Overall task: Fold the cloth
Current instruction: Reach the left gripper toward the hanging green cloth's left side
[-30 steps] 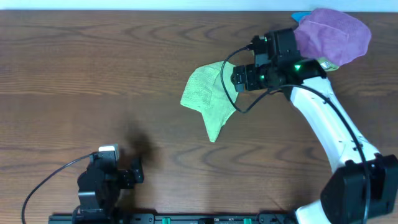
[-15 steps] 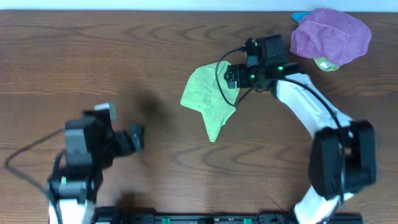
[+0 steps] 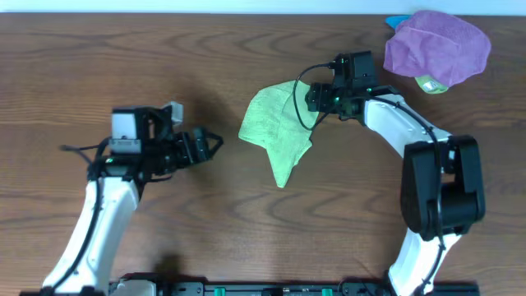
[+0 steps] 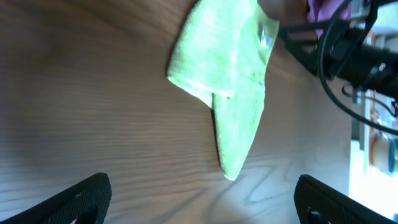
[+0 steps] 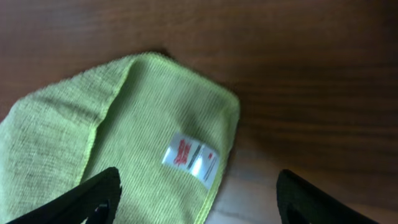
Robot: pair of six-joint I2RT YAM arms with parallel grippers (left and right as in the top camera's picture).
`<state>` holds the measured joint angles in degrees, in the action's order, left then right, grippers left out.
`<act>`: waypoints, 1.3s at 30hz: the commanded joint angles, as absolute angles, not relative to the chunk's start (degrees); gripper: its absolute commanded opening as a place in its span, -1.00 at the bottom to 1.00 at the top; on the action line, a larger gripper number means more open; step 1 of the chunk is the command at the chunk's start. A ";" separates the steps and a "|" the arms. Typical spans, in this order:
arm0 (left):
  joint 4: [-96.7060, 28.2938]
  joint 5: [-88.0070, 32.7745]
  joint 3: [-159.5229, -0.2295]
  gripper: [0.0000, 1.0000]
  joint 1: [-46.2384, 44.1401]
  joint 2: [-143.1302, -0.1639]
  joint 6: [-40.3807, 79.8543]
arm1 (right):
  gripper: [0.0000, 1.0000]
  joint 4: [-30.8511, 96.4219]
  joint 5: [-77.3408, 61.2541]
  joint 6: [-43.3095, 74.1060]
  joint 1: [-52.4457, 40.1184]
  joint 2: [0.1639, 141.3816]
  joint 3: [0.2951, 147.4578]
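Right gripper (image 5: pixel 196 182) spread wide over the cloth (image 5: pixel 149 106); left gripper (image 4: pixel 202 183) wide, well apart.

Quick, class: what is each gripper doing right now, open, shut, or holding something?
Left gripper: open, empty, apart from the cloth.
Right gripper: open, jaws wide over the cloth's tagged corner, gripping nothing.

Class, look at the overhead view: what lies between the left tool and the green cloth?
Only bare wooden table separates the left tool from the green cloth, as the overhead view shows.
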<state>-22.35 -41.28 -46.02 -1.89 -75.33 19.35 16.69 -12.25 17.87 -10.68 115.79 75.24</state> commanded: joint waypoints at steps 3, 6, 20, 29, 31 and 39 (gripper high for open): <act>-17.19 -42.98 -46.89 0.90 -7.62 -78.08 23.35 | 0.52 15.14 -11.79 19.92 -9.98 117.60 75.11; -13.41 -40.53 -46.89 0.90 -11.16 -79.02 25.43 | 0.47 14.06 -11.79 20.01 -9.98 118.04 75.11; -10.44 -35.31 -46.87 0.90 -15.46 -79.96 31.05 | 0.33 11.00 -10.98 22.76 -9.72 120.88 75.11; -7.03 -34.52 -46.87 0.91 -15.70 -87.33 35.22 | -0.01 9.17 -11.38 23.77 -9.72 121.86 75.11; -4.34 -34.52 -46.87 0.91 -16.14 -89.21 36.18 | -0.23 8.93 -11.38 23.75 -9.69 121.86 75.11; 8.03 -34.50 -46.89 0.99 -19.03 -97.43 42.37 | -0.95 8.78 -11.38 23.75 -9.72 121.84 75.11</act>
